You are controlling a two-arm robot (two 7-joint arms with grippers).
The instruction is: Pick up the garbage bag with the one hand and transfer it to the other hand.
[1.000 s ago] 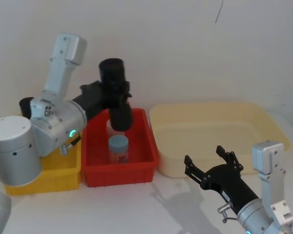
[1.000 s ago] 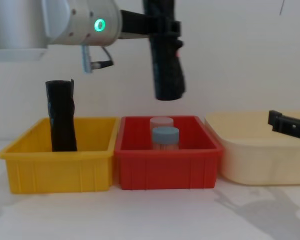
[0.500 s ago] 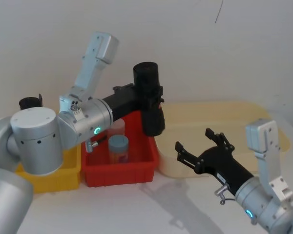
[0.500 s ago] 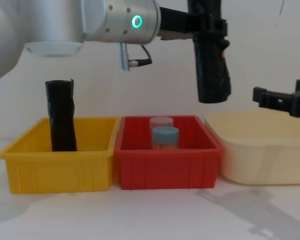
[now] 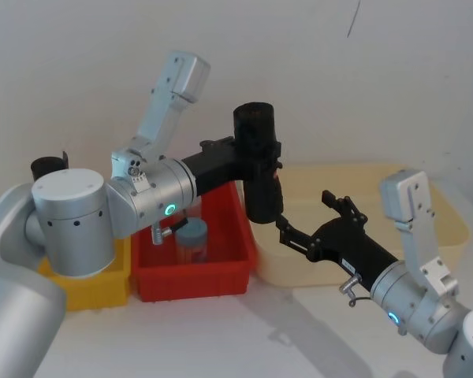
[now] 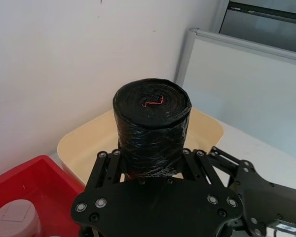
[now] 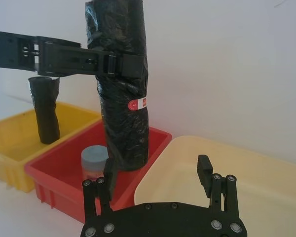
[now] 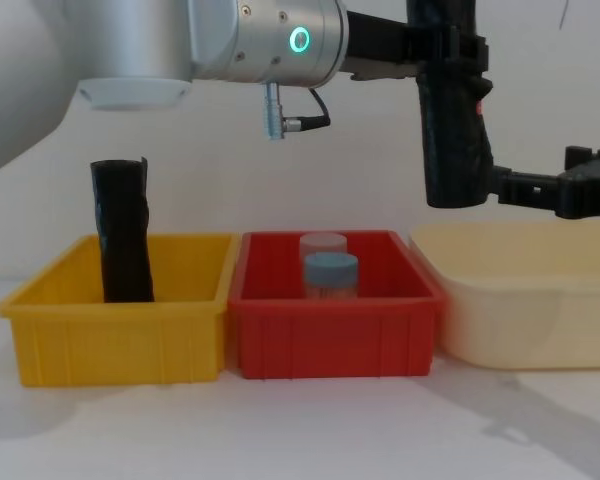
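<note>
The garbage bag (image 5: 258, 169), a thick black crinkly roll, hangs upright in the air over the border between the red bin and the cream tub. My left gripper (image 5: 256, 156) is shut on its upper half, and its jaws clamp the roll (image 7: 119, 84) from both sides. The roll's top end (image 6: 152, 101) faces the left wrist camera. My right gripper (image 5: 311, 218) is open, level with the bag's lower end and just to its right. One right fingertip (image 8: 502, 186) reaches the roll's side (image 8: 454, 130); I cannot tell whether they touch.
A yellow bin (image 8: 120, 340) at the left holds a thinner black roll (image 8: 122, 232). The red bin (image 8: 330, 340) in the middle holds two jars (image 8: 330, 272). The large cream tub (image 8: 530, 320) stands at the right, under my right arm.
My left arm has carried the bag to the right, from above the red bin to the tub's edge. My right gripper has risen and moved left up to the bag's lower end.
</note>
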